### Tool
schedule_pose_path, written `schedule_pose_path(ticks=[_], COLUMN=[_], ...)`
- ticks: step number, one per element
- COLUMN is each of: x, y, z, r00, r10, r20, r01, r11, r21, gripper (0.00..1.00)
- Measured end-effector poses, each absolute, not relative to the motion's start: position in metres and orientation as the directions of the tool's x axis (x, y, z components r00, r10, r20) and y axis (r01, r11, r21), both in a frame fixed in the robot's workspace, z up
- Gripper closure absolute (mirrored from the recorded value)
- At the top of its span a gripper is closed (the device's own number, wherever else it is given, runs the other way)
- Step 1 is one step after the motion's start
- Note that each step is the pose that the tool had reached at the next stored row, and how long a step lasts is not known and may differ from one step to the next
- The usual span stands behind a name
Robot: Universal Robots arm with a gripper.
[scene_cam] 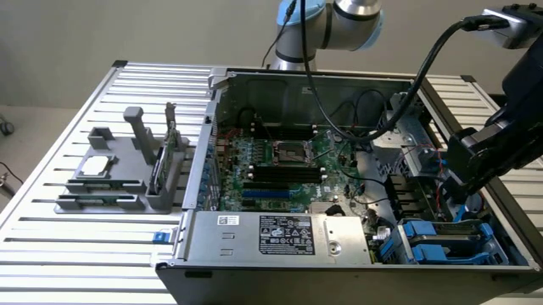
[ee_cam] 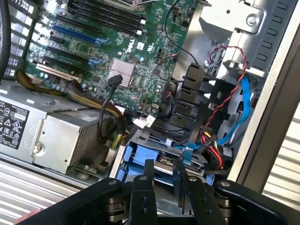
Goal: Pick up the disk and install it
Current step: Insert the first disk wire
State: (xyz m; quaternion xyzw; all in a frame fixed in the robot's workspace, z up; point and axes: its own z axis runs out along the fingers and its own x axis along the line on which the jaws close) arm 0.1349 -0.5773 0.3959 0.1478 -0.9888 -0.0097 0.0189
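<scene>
In the wrist view, the disk (ee_cam: 129, 161) lies in the drive bay at the case's front corner. Its blue carrier shows on both sides of my fingers, under black cage bars. My gripper (ee_cam: 163, 164) hangs just above it. The fingers (ee_cam: 146, 180) stand partly apart, and I see nothing between them. In the exterior view, the gripper (scene_cam: 469, 197) is over the case's right end, above the blue-framed disk (scene_cam: 424, 232). A second blue carrier (scene_cam: 449, 253) sits in front of it.
The grey power-supply box (scene_cam: 288, 235) fills the case's front, with the motherboard (scene_cam: 280, 159) behind it. Red, blue and yellow cables (ee_cam: 218, 140) run beside the bay. A grey fixture (scene_cam: 127, 171) with a small silver chip (scene_cam: 93, 165) stands at the exterior view's left on the slatted table (scene_cam: 76, 254).
</scene>
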Motion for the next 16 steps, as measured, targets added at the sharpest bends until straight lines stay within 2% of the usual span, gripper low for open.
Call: schedule_pose_path(ticks=[16], x=[0.1349], y=[-0.5773], z=[0.3934], r00=[-0.999], r10=[-0.006], r20=[0.035], r01=[-0.005], r11=[1.000], r21=[0.025], gripper=[0.69])
